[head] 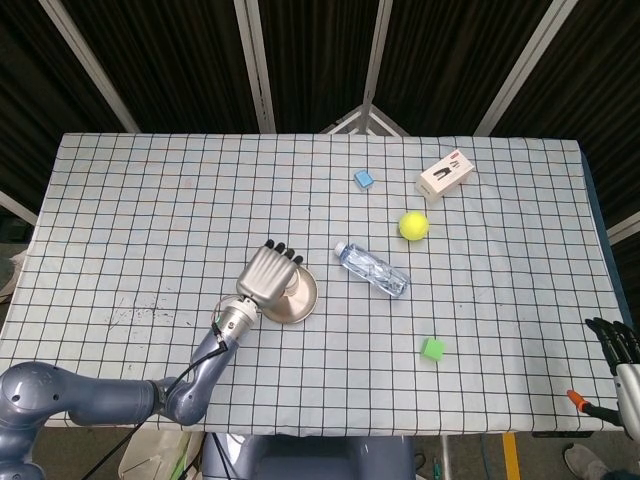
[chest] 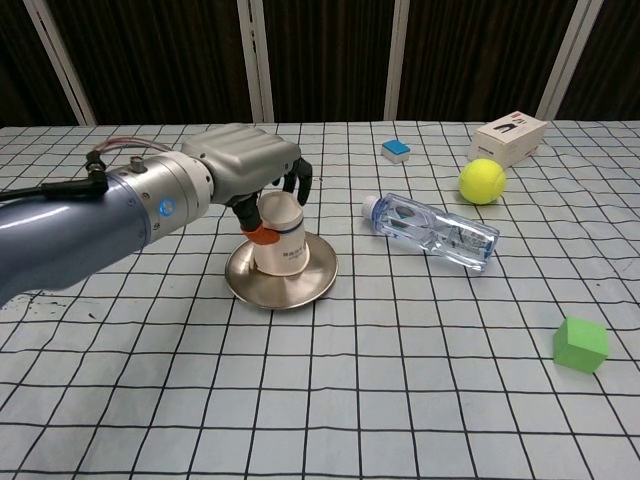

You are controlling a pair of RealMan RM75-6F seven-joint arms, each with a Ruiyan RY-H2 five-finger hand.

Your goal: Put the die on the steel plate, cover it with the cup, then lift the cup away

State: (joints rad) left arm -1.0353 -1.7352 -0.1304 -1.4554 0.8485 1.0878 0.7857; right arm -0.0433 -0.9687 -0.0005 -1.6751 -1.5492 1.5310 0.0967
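Note:
My left hand (chest: 245, 165) grips an upside-down white paper cup (chest: 283, 242) from above, its fingers wrapped around the cup's top. The cup stands mouth down over the middle of the round steel plate (chest: 315, 285), its rim at or just above the plate. In the head view the left hand (head: 268, 272) covers the cup and part of the steel plate (head: 306, 300). No die shows on the plate's bare part. A green cube (chest: 580, 345) lies far right, also seen as the green cube (head: 432, 348). My right hand (head: 615, 340) hangs off the table's right edge, holding nothing.
A clear water bottle (chest: 432, 232) lies on its side right of the plate. Behind it are a yellow tennis ball (chest: 482, 181), a white box (chest: 510, 137) and a small blue block (chest: 396, 150). A checked cloth covers the table.

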